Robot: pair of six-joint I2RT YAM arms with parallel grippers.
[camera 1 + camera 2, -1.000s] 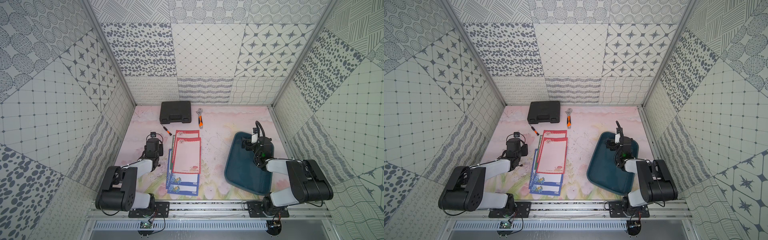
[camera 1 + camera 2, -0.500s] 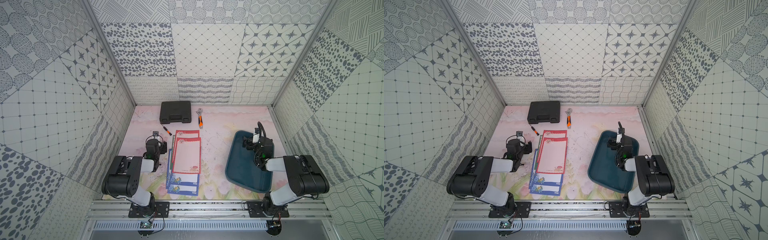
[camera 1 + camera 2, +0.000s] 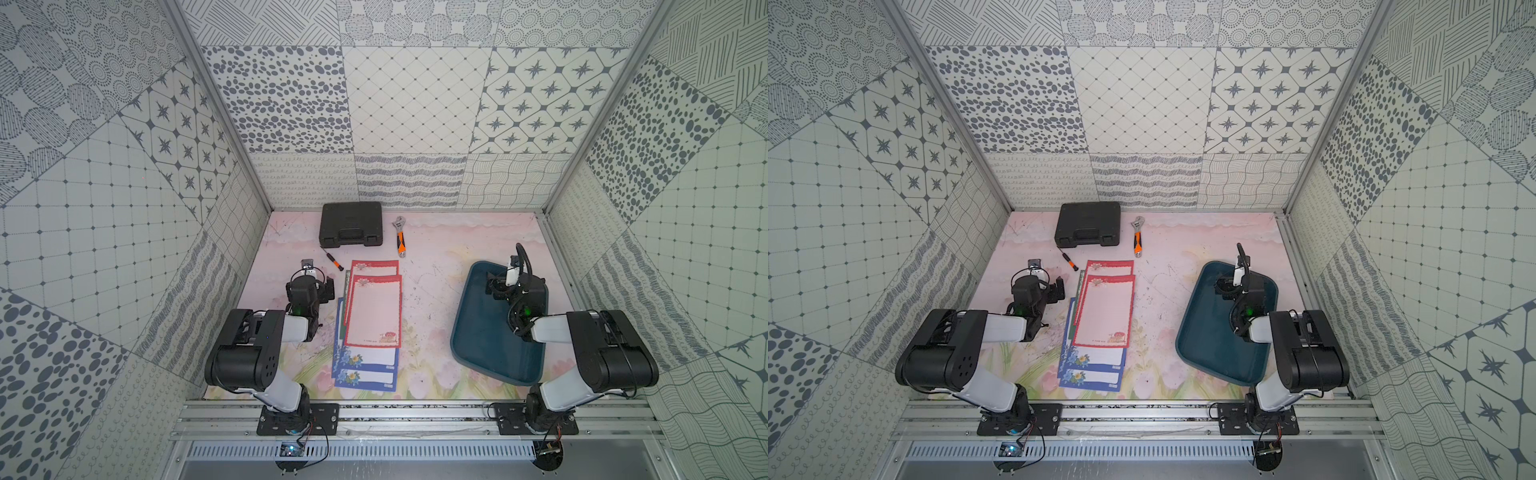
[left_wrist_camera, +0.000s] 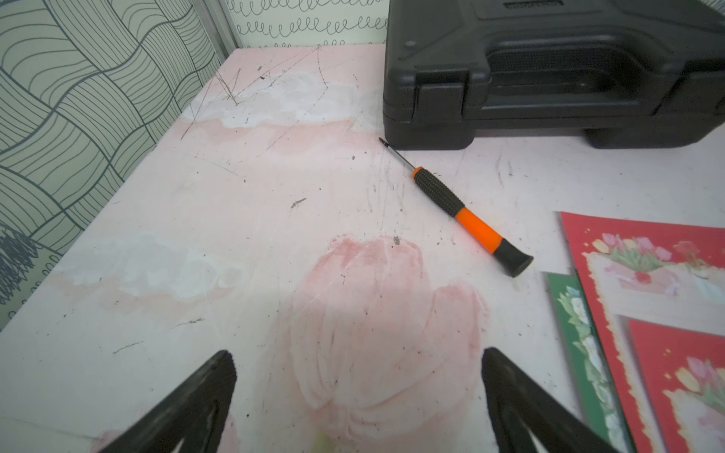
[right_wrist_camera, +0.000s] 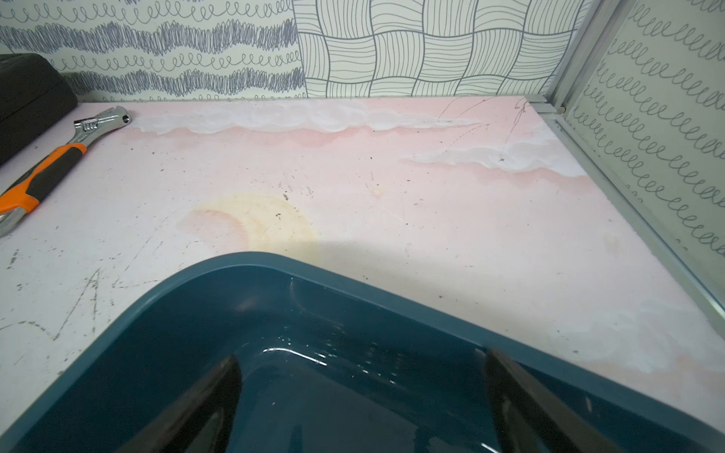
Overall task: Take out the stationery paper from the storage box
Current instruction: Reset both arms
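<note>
Several sheets out, tray bare, both pincers empty
Stationery paper: overlapping stack, red-bordered sheet on top, blue and green beneath, flat on the table at lower centre of both top views, well apart from the storage box at lower right. The box looks empty, so removal seems complete. Left gripper: jaws spread wide over bare table, holding nothing. Right gripper: likewise, over the box floor

We see a black tool case at the worktop's far edge, an orange-handled wrench just beside it, and a small screwdriver near its front.
</note>
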